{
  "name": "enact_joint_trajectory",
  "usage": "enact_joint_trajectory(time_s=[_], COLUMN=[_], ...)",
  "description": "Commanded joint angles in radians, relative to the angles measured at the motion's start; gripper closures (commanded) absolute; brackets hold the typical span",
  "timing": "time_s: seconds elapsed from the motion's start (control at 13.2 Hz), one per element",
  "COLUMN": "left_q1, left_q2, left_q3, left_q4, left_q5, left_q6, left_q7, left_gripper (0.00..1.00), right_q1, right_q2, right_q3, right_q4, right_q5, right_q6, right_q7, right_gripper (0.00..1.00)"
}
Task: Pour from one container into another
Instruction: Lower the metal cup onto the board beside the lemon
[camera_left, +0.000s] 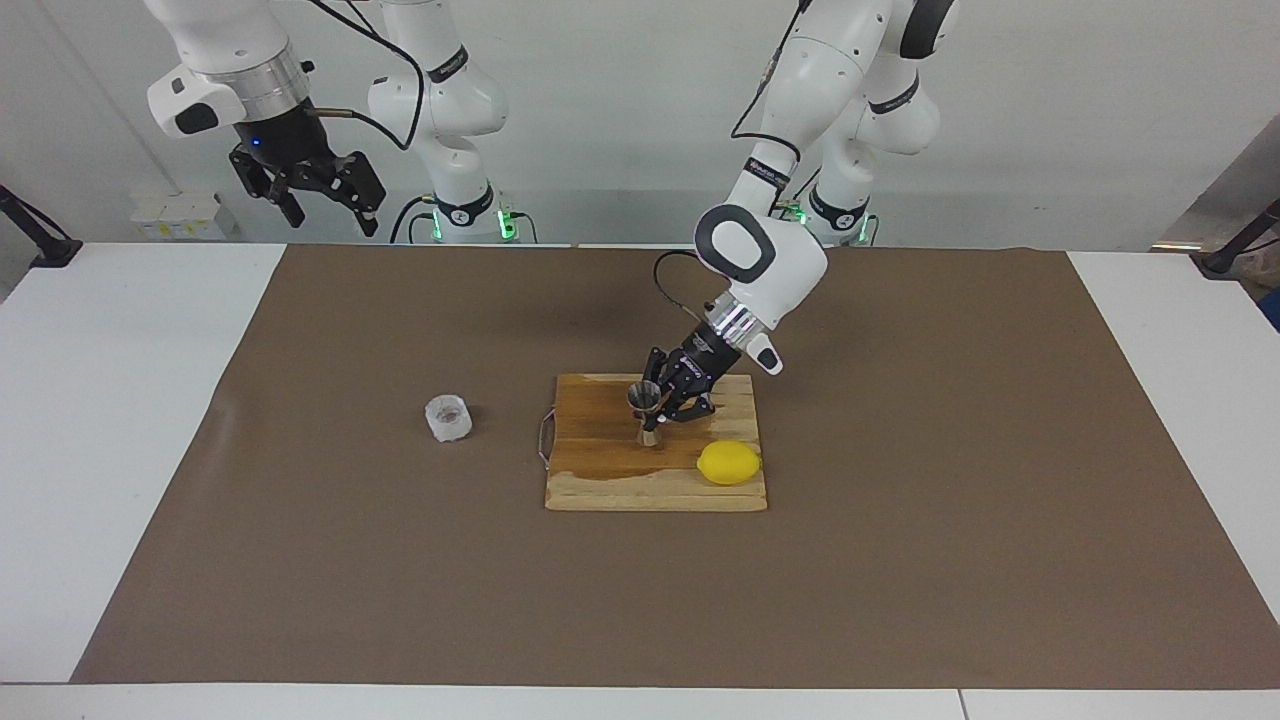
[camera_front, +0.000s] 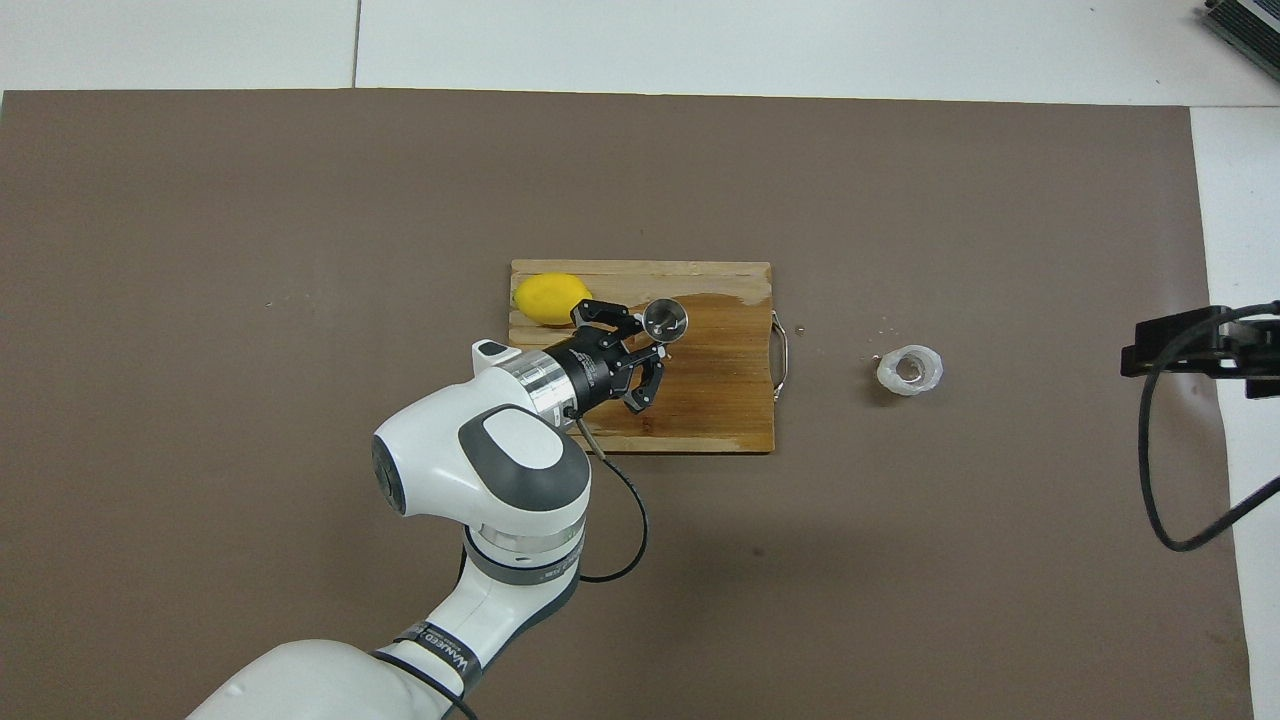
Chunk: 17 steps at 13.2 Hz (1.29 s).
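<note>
Brown paper mat (camera_left: 900, 560) covers most of the one white table (camera_left: 120, 450), and I count two arms, one wooden board (camera_left: 600, 470), one lemon (camera_left: 729, 462), one steel jigger (camera_left: 646, 408) and one frosted plastic cup (camera_left: 447, 418).

I have wide bare mat on every side of the board, and clear room between the board's wire handle and the cup, which sits alone on the mat toward the right arm's end.

My left gripper (camera_left: 664, 405) is clenched on the jigger's narrow waist, low over the middle of the board (the jigger looks nearly upright, mouth up). I cannot tell whether its base touches the wood.

The lemon lies on the board's corner farther from the robots, at the left arm's end, just beside the gripper but apart from it.

My right gripper (camera_left: 318, 190) waits with jaws spread and nothing in them, high above its own end of the table; the overhead view cuts it off at the frame edge.

The cup holds something dark that I cannot make out.
</note>
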Motion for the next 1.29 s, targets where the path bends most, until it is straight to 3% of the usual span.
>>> enact_joint_trajectory(time_s=[0.0, 0.23, 0.83, 1.06, 1.21], left_q1=[-0.021, -0.018, 0.048, 0.057, 0.071], left_q2=[0.005, -0.001, -0.007, -0.009, -0.008], left_q3=[0.014, 0.015, 0.015, 0.014, 0.015], left_q4=[0.018, 0.001, -0.032, -0.046, -0.049], left_q5=[0.007, 0.127, 0.148, 0.095, -0.044], left_q6=[0.007, -0.079, -0.246, -0.252, -0.252], left_q7=[0.065, 0.111, 0.2, 0.228, 0.288], left_gripper=[1.0, 1.0, 1.0, 1.0, 1.0], right_q1=[-0.01, -0.01, -0.01, -0.01, -0.01], right_q2=[-0.013, -0.013, -0.013, -0.013, -0.013], right_q3=[0.004, 0.006, 0.006, 0.006, 0.008], right_q4=[-0.01, -0.012, -0.01, -0.01, -0.01], right_q5=[0.021, 0.021, 0.021, 0.021, 0.021], right_q6=[-0.01, -0.01, -0.01, -0.012, -0.012], right_q7=[0.006, 0.006, 0.006, 0.006, 0.004], right_gripper=[0.0, 0.0, 0.0, 0.0, 0.0])
